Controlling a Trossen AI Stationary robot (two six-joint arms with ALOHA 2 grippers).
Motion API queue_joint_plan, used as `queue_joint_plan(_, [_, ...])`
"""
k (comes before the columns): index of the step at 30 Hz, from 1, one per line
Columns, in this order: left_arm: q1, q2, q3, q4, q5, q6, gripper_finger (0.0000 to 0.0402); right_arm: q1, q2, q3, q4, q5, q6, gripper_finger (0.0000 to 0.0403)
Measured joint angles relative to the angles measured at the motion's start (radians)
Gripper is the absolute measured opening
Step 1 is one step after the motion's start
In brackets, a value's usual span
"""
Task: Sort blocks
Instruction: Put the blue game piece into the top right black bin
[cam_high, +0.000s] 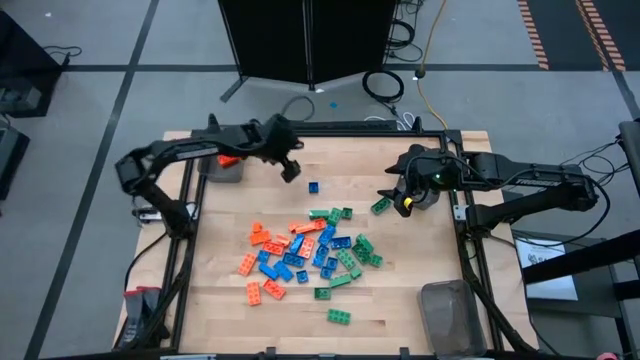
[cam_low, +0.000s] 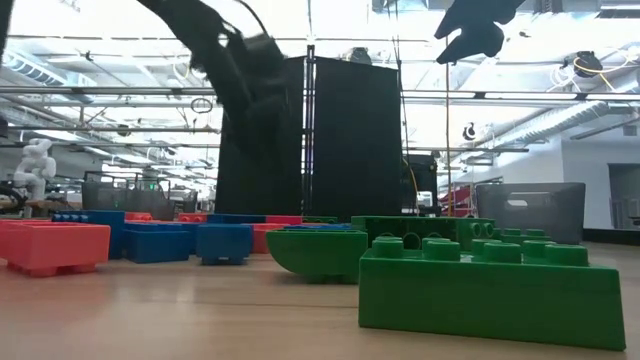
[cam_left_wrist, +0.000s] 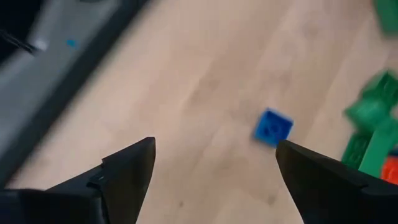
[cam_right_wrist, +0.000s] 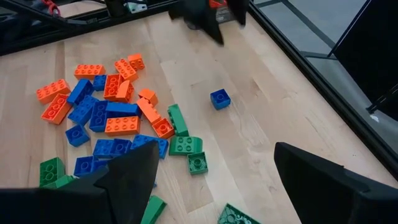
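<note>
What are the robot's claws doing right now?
Left gripper open, empty, above the lone blue block. Right gripper open, empty, near a green block. Pile unsorted. Nothing in the way.

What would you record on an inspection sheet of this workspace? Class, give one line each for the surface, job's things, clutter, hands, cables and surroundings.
Surface: wooden table, bare around the pile.
Job's things: mixed blocks heaped mid-table; a lone blue block apart; orange blocks in the far-left bin.
Clutter: empty bin at near right.
Hands: left hand open, empty, near the lone blue block; right hand open, empty, over a green block.
Cables: coils on the floor beyond the table.
Surroundings: black cabinet behind.
</note>
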Motion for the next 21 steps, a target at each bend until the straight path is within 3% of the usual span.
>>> queue_joint_plan(6, [-0.027,0.100,0.000,0.071,0.042,0.075,0.0334,0.000,0.000,0.000,0.000,-0.006,0.000,0.0315])
queue_joint_plan(21, [-0.090,0.202,0.000,0.179,0.074,0.241,0.0334,0.000,0.000,0.000,-0.001,-0.005,-0.017,0.0315])
